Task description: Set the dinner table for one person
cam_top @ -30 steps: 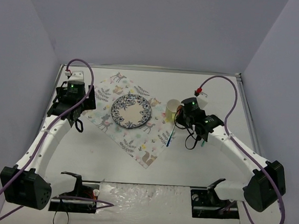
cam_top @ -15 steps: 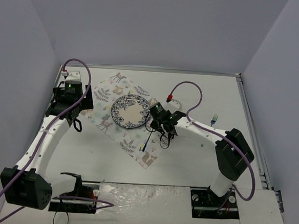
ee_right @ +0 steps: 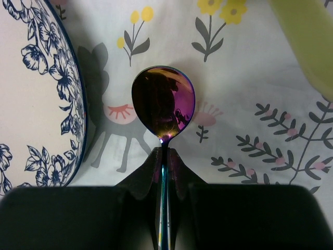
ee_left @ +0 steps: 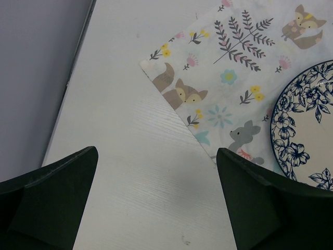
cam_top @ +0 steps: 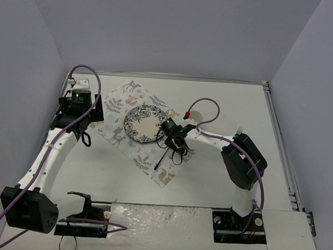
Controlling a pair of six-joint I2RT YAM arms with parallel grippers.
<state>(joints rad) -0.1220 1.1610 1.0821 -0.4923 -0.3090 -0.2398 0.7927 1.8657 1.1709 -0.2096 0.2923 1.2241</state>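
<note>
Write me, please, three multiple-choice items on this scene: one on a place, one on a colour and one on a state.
1. Where does the round blue-and-white floral plate lie?
A. on the square animal-and-leaf printed cloth
B. on a wooden tray
C. in a sink

2. What colour is the bowl of the shiny metal spoon?
A. plain gold
B. iridescent purple
C. matte black

3. What is the state of the right gripper?
A. open above the plate
B. out of view
C. shut on the spoon

Answers:
1 A, the printed cloth shows all around the plate.
2 B, the right wrist view shows a purple sheen.
3 C, its fingers pinch the spoon's neck.
</note>
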